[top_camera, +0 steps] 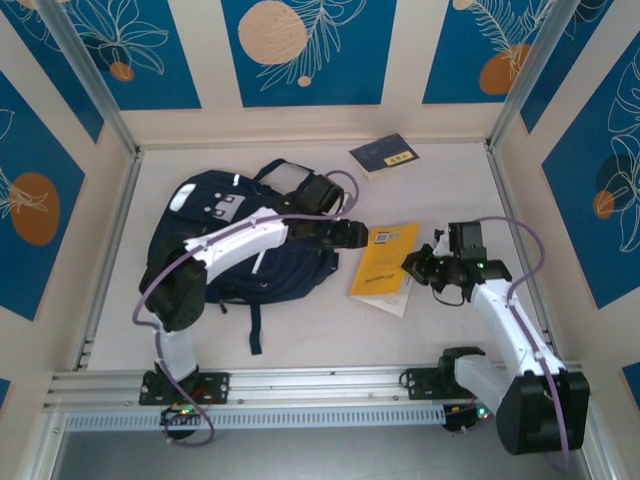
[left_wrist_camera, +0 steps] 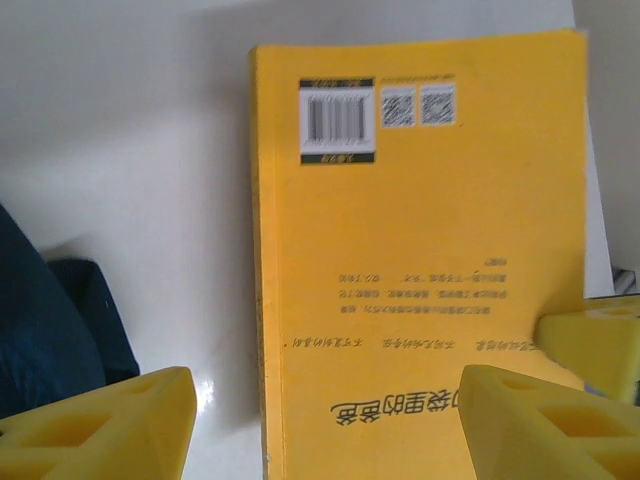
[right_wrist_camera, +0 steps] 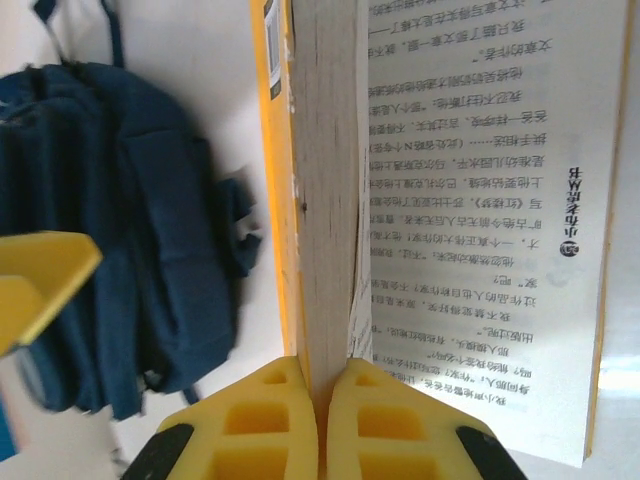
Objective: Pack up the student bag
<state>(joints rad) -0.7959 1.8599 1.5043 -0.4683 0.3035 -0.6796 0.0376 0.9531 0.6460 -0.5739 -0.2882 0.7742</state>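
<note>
The student bag point(top_camera: 285, 268) lies left on the worktop point(top_camera: 320, 340), partly under the left arm, its opening hidden from us. The left end effector point(left_wrist_camera: 320, 425) hangs spread over the yellow book point(top_camera: 385, 258), likely to take it. The right end effector point(right_wrist_camera: 318, 420) is pressed together at the page edge; whether it pinches a leaf, we cannot tell.

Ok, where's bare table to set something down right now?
Near strip of table between student bag, yellow book and the rail is bare. So is the far patch between blue booklet and right claw. Crowded mid-table, where left claw and right claw meet at the book.
</note>
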